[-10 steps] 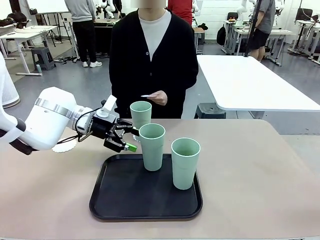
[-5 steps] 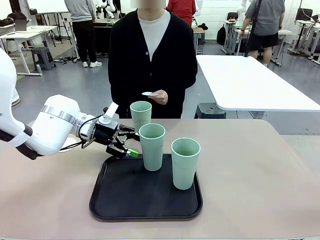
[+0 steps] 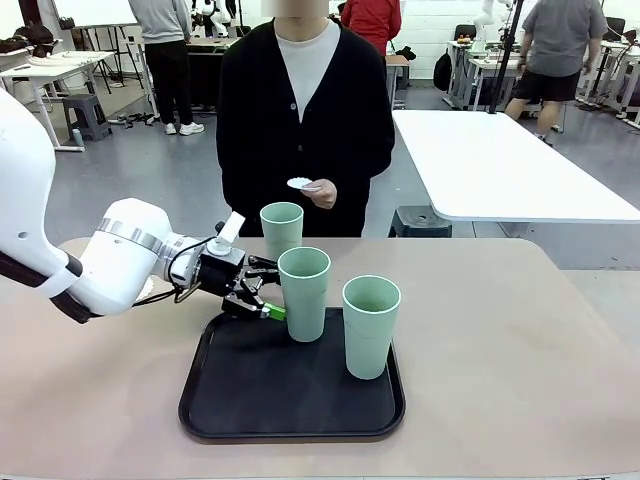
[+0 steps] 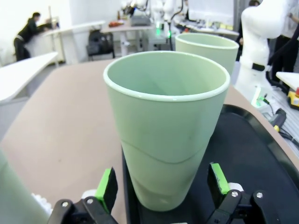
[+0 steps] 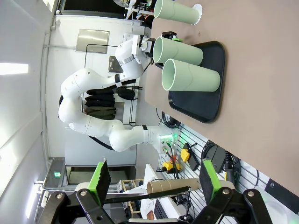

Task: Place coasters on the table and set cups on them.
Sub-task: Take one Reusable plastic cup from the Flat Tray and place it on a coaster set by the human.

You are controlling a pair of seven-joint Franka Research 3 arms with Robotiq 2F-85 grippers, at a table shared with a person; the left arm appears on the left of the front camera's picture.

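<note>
**Open fingers around a tall cup: tipping is the worry**

The left gripper stands with its fingers apart, one green pad on each side of the middle cup. The pads sit low near its base, and neither seems to touch it. That cup stands upright on the black tray. Straight ahead of the fingers, just past it, stands a second tray cup. Off to one side of the gripper, on the table, a third cup sits on a coaster. The person's hand holds another coaster.

To my eye, so low a pinch on a tall, tapering tumbler could let it pivot or slip. An uneven close could shove it into its neighbour.

The right gripper is also spread wide and holding nothing, well away from the cups.
</note>
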